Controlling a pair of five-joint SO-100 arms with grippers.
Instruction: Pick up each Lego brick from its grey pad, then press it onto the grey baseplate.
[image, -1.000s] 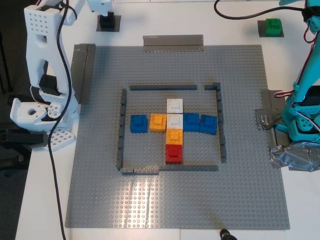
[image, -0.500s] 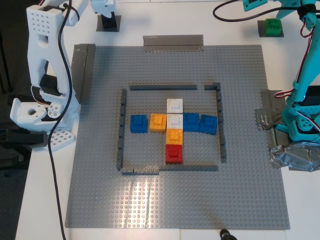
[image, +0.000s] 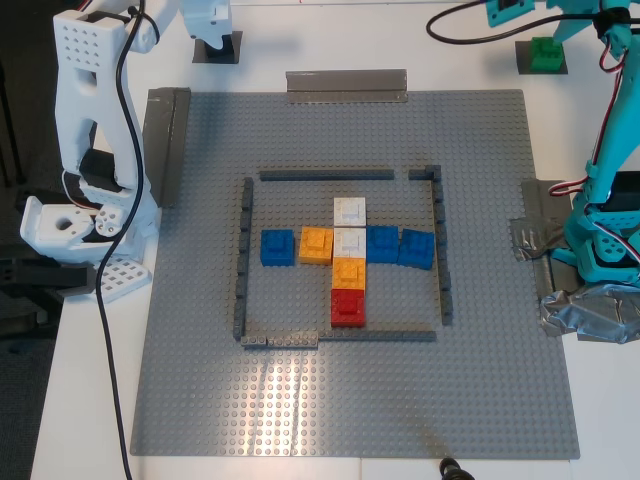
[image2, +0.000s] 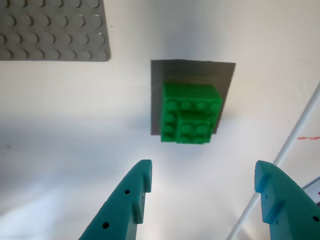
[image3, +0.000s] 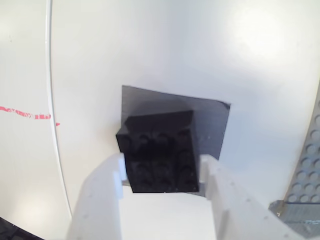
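Observation:
The bright green brick (image2: 190, 119) sits on its dark grey pad (image2: 159, 95); in the exterior view the brick (image: 546, 52) is at the top right. My first gripper (image2: 202, 175), teal, is open and hovers short of it, apart from it. The black brick (image3: 160, 155) rests on its grey pad (image3: 210, 120), at the exterior view's top left (image: 218, 44). My second gripper (image3: 162, 172), white, has a finger against each side of the brick. The grey baseplate (image: 350, 400) with its thin dark wall (image: 325, 175) fills the middle.
Blue, orange, white and red bricks (image: 347, 268) stand clustered inside the wall. Grey tape strips (image: 346, 84) lie on the plate's far and left edges. The white arm's base (image: 90, 200) stands at the exterior view's left, the teal base (image: 605, 250) at its right. Cables hang near both.
The teal arm's upper part has swung into view at the top, near the green brick. The white gripper has come down over the black brick.

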